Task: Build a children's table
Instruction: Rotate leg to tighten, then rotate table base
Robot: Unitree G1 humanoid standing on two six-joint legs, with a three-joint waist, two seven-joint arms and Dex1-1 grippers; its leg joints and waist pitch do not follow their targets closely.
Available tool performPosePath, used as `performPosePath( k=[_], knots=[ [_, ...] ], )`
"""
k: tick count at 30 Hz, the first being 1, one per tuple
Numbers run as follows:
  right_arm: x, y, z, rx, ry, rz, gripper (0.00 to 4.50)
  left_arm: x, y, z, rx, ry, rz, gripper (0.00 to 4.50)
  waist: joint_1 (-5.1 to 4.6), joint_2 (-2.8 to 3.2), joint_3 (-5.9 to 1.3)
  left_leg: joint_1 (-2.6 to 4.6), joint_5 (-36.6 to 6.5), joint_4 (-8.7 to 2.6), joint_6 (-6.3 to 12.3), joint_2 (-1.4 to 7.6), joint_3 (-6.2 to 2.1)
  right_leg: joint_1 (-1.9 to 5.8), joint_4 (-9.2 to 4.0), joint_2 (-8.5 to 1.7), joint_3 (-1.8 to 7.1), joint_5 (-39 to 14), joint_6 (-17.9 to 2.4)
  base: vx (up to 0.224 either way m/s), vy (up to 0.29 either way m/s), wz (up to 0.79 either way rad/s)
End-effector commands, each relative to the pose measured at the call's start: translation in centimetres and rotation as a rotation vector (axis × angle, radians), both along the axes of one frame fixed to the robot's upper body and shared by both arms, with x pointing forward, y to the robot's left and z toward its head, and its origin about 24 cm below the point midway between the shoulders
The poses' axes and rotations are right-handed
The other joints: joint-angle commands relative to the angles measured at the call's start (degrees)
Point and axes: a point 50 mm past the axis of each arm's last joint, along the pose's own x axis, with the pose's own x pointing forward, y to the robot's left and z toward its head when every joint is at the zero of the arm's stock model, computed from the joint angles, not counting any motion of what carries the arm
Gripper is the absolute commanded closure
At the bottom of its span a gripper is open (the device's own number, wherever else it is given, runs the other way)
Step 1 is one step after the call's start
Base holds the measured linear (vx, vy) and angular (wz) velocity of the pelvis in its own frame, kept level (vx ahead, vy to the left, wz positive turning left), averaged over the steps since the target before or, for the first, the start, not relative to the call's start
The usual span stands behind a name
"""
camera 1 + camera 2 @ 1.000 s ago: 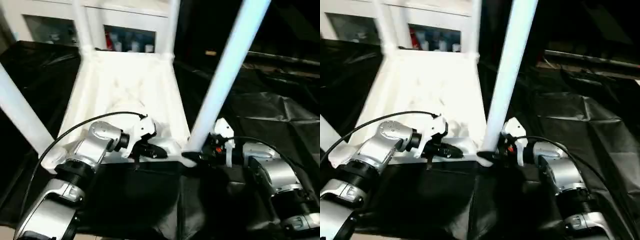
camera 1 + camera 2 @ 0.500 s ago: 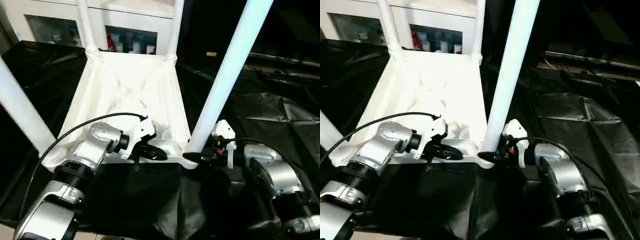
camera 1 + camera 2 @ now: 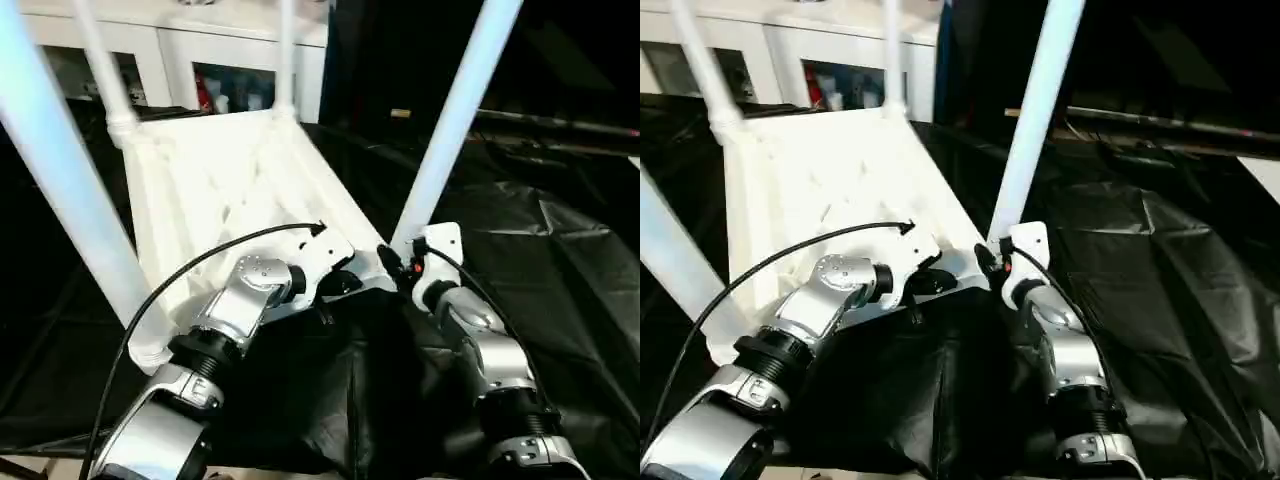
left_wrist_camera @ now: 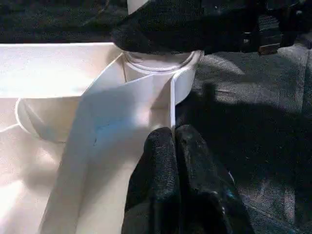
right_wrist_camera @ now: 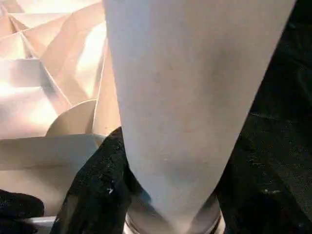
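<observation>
Right tool [image 5: 165,195] clasps the near-right leg [image 3: 455,120] at its socket; left tool [image 4: 173,146], clenched, pinches the upturned tabletop's [image 3: 220,180] near rim on the black-draped table [image 3: 560,300]. Uneven pulling could tip the tabletop or unseat that leg.

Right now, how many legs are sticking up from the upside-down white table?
4. Near-left leg, far-left leg, far-right leg, and the near-right leg, which the right gripper straddles at its base.

Leg [image 3: 452,120] tops beyond upper edge
</observation>
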Motion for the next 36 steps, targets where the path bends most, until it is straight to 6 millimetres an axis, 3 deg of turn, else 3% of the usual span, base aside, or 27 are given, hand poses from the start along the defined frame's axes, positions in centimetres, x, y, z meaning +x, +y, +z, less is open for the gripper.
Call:
performPosePath(
  k=[1,2,3,5,7,8,9,10,13,17,18,21,23,25,30,32,35,36],
  knots=[
    [-1.2,3.5,-1.6,0.033,0.091,0.163,1.82,-1.1,-2.2,-0.2,-0.006,0.008,-0.128,4.50,-0.13,0.90,-2.04,0.06,-20.20,-5.31,-1.10,1.40,-1.24,1.32,-5.26,-2.38,1.88,-18.71,-8.04,0.000,0.000,0.00],
    [-1.2,3.4,-1.5,0.025,0.082,0.188,1.80,-1.0,-1.9,-0.2,-0.002,0.006,-0.127,4.50,-0.30,0.40,-2.11,0.02,-19.96,-5.22,-0.80,1.40,-1.11,1.35,-5.24,-2.36,1.89,-18.56,-8.22,0.000,0.000,0.00],
    [-1.3,3.0,-1.2,0.017,0.065,0.246,1.74,-0.8,-1.4,-0.1,0.000,0.005,-0.123,4.50,-0.10,0.72,-2.13,0.18,-19.87,-5.17,-0.48,1.45,-1.12,1.34,-5.24,-2.43,1.93,-18.57,-8.44,0.000,0.000,0.00],
    [-1.5,2.7,-0.9,0.006,0.048,0.309,1.62,-0.5,-0.9,0.0,0.001,0.004,-0.113,4.50,-0.05,0.61,-2.27,-0.04,-17.97,-5.03,0.17,1.53,-0.98,1.65,-4.90,-2.42,1.98,-15.59,-9.22,0.000,0.000,0.00],
    [-2.3,0.1,0.3,-0.011,0.006,0.486,1.62,0.1,0.2,0.3,0.016,-0.007,-0.090,4.50,0.21,0.55,-2.34,-0.03,-16.38,-4.82,1.09,1.51,-0.78,1.94,-4.73,-2.37,2.00,-12.95,-10.12,0.000,0.000,0.00],
    [-2.5,-1.1,0.6,-0.027,0.002,0.532,1.62,0.2,0.5,0.4,0.021,-0.011,-0.090,4.50,0.46,-0.62,-2.47,0.04,-14.55,-4.36,2.48,1.62,-0.44,2.06,-4.49,-2.33,2.03,-10.14,-10.80,0.000,0.000,0.00],
    [-2.7,-2.0,0.8,-0.040,0.002,0.556,1.62,0.3,0.7,0.5,0.023,-0.014,-0.091,4.50,0.92,-0.09,-2.47,0.27,-12.97,-4.18,3.61,1.63,-0.24,1.80,-4.17,-2.42,2.16,-8.08,-12.03,0.000,0.000,0.00],
    [-2.9,-3.6,1.1,-0.058,0.009,0.583,1.62,0.4,1.0,0.6,0.024,-0.017,-0.087,4.50,0.96,-0.15,-2.56,-0.03,-11.41,-4.10,3.98,1.56,-0.29,2.23,-3.94,-2.42,2.10,-6.59,-12.42,0.000,0.000,0.00],
    [-3.1,-5.0,1.4,-0.071,0.026,0.612,1.62,0.4,1.1,0.7,0.020,-0.019,-0.095,4.50,1.18,-0.20,-2.70,-0.45,-6.84,-3.78,6.11,1.58,-0.27,2.56,-3.18,-2.52,1.97,-1.45,-14.56,0.000,0.000,0.00],
    [-3.7,-7.8,2.0,-0.125,0.069,0.681,1.62,0.3,1.4,0.8,0.006,-0.017,-0.120,4.50,1.28,-0.39,-2.59,-0.30,-8.83,-3.58,6.77,1.70,-0.22,2.57,-3.45,-2.55,1.86,-3.78,-15.45,0.000,0.000,0.00],
    [-4.0,-8.8,2.5,-0.136,0.079,0.701,1.62,0.0,1.5,0.8,-0.010,-0.023,-0.158,4.50,1.26,-0.06,-2.47,-0.27,-9.93,-3.71,6.62,1.76,-0.25,2.35,-3.69,-2.66,1.87,-5.67,-15.18,0.000,0.000,0.00],
    [-4.2,-9.3,2.9,-0.137,0.088,0.722,1.62,-0.3,1.6,0.9,-0.027,-0.027,-0.194,4.50,0.90,-0.52,-2.45,-0.48,-10.74,-3.73,6.02,1.69,-0.40,2.42,-3.93,-2.62,1.78,-8.41,-14.29,0.000,0.000,0.00],
    [-4.5,-9.5,3.0,-0.134,0.099,0.745,1.62,-0.5,1.8,0.9,-0.038,-0.026,-0.216,4.50,0.88,-0.25,-2.43,-0.30,-10.84,-3.73,5.83,1.72,-0.39,2.30,-3.99,-2.62,1.84,-9.25,-14.18,0.000,0.000,0.00],
    [-5.1,-9.5,3.1,-0.125,0.108,0.785,1.62,-0.7,1.9,1.1,-0.054,-0.034,-0.238,4.50,0.94,-0.51,-2.41,-0.37,-10.53,-3.72,6.06,1.85,-0.41,2.44,-3.86,-2.60,1.89,-8.56,-14.15,0.000,0.000,0.00],
    [-5.3,-8.1,3.3,-0.048,0.075,0.801,1.62,-0.3,1.7,1.9,-0.126,-0.074,-0.180,4.50,0.88,-0.42,-2.46,-0.28,-10.45,-3.71,5.99,1.88,-0.40,2.16,-3.81,-2.62,1.80,-8.62,-14.40,0.000,0.000,0.00],
    [-5.4,-7.7,3.3,-0.035,0.071,0.814,1.51,-0.3,1.7,2.2,-0.144,-0.073,-0.172,4.06,0.92,-0.29,-2.50,-0.25,-10.32,-3.72,5.69,1.96,-0.42,2.17,-3.68,-2.68,1.82,-8.33,-14.55,0.000,0.000,0.00],
    [-5.9,-6.6,3.1,-0.017,0.080,0.863,1.51,-0.2,1.9,3.1,-0.198,-0.077,-0.128,3.88,1.11,-0.11,-2.69,-0.20,-8.65,-3.61,5.57,2.04,-0.41,2.32,-3.15,-2.61,1.81,-4.57,-15.82,0.000,0.000,0.00],
    [-6.1,-6.2,3.1,-0.009,0.082,0.874,1.51,-0.2,2.2,3.6,-0.230,-0.075,-0.100,3.83,1.06,-0.17,-2.63,-0.34,-7.71,-3.57,6.28,1.97,-0.35,2.37,-3.04,-2.53,1.77,-2.58,-16.36,0.000,0.000,0.00]
  ],
)
